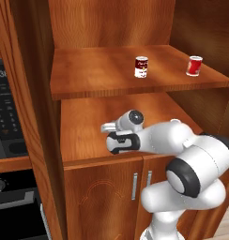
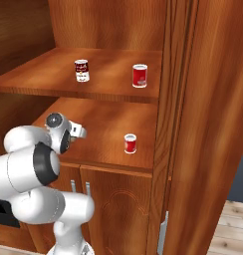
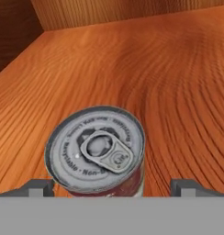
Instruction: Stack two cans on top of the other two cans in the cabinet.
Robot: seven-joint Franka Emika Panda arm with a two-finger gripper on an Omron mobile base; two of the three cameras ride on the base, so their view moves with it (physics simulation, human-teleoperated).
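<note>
Silver-lidded, with a pull tab, the can (image 3: 96, 151) in the hand view stands upright on the lower shelf board (image 3: 178, 82) directly beneath the hand, between the two grey fingertips (image 3: 38, 187). The gripper (image 3: 113, 188) is spread wide, a tip on either side of the can and not pressing it; nothing is held. Its body shows reddish below the lid.

On the same lower shelf, towards its right end, the small red can (image 2: 130, 143) stands alone, well apart from the arm. On the upper shelf (image 1: 97, 75) the red-over-white can (image 1: 141, 66) and the plain red can (image 1: 194, 65) stand apart from each other, each with a bare top.

By my reading, no stacking is done: both lower cans must be lifted and set onto the upper pair, and the first grasp is only being lined up.

Room is tight. The upper shelf's front edge hangs over the lower bay, so a lifted can has to come out forward before rising. The cabinet (image 2: 193, 124) side walls close the bay left and right; open board lies behind the can.
</note>
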